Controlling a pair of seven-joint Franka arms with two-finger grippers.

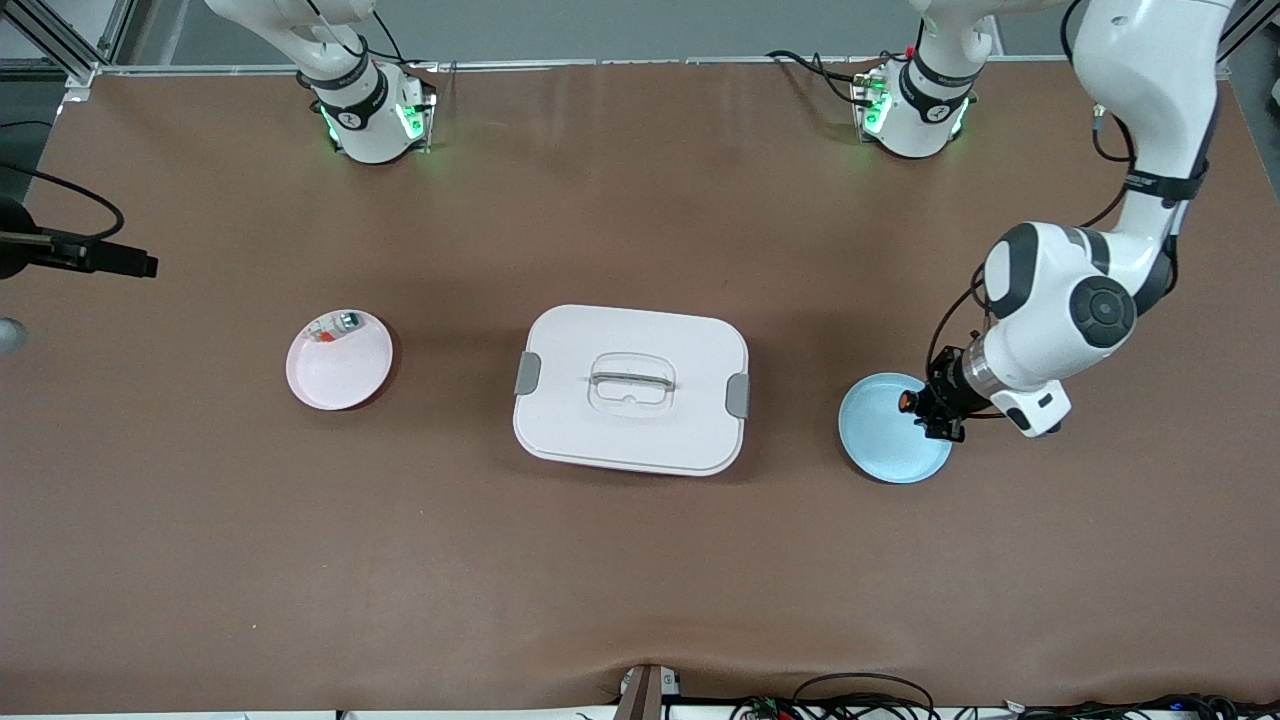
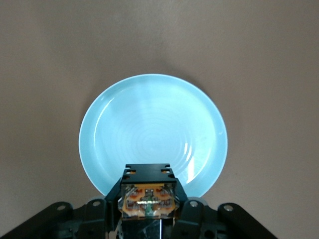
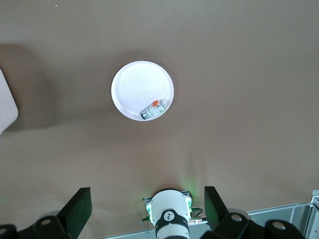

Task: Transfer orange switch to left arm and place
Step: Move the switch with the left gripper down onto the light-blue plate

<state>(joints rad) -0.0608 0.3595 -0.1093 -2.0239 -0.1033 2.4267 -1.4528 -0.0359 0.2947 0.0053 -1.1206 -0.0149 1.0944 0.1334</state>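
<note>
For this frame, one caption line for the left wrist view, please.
Left pincer shut on the orange switch, held over the edge of the blue plate on the brown table.

Two large glossy white robot arms enter from the upper edge of the front view. The left arm (image 1: 1060, 300), at the upper right of the frame, has rounded white shells, black joint bands and a round dark grey cap on its elbow joint. Thin black cables run along it to a black two-finger gripper (image 1: 935, 405). The right arm (image 1: 345, 80), at the upper left, shows a white base ringed in black with green lights glowing at its foot. In the right wrist view, two black finger blocks (image 3: 75, 211) frame the lower edge.
</note>
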